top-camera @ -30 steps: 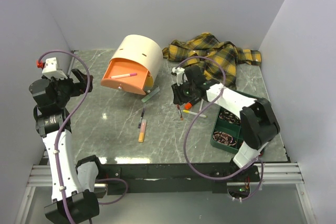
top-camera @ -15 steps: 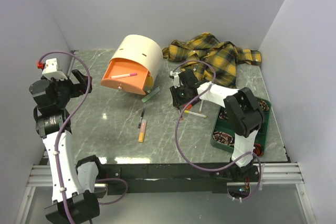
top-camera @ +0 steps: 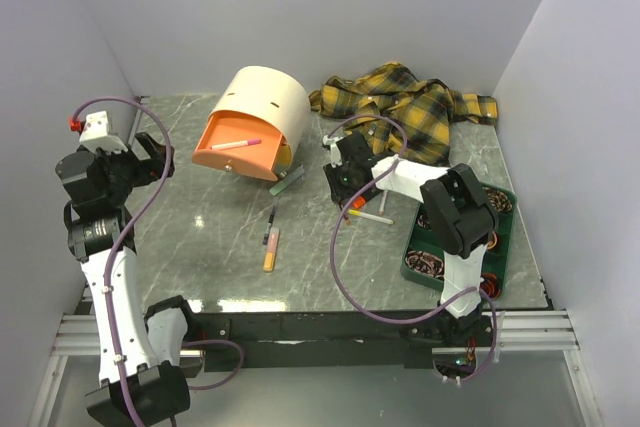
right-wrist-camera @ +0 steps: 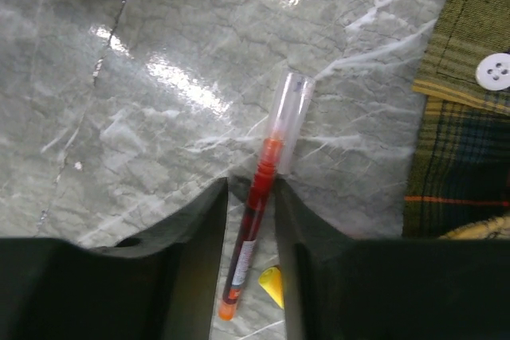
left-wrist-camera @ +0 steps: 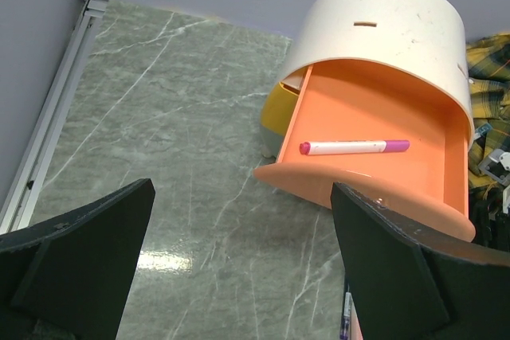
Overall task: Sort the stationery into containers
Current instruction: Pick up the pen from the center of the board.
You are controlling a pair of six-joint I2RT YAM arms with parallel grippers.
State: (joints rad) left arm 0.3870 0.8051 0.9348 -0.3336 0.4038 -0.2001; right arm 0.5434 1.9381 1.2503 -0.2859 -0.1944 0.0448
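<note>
**A:** What changes for you in the overhead view?

**B:** Your right gripper [top-camera: 345,184] has come down close to the table in the last second. That arm's elbow has folded in over the dark green tray [top-camera: 407,269]. Your left gripper [top-camera: 150,155] has not moved and hangs off to the left of the box. The pink marker [top-camera: 236,144] lies in the pulled-out orange drawer [top-camera: 225,159]. An orange highlighter [top-camera: 270,250] and a black pen [top-camera: 270,222] lie loose on the table [top-camera: 190,237] between your arms.

**A:** And the left wrist camera?

**B:** The jaws are spread wide with nothing between them. They face the drawer with the marker inside.

**A:** The right wrist?

**B:** Your fingers [right-wrist-camera: 199,228] are closing on a red pen [right-wrist-camera: 259,193] with a clear cap, low on the barrel. The cap end points away over the marble, and the plaid shirt [right-wrist-camera: 462,117] is just to one side.

**A:** So what does the shift mean for you?

**B:** It looks like the pen is nearly in hand and the carry has yet to begin. One piece is sorted and several are still loose.
</note>
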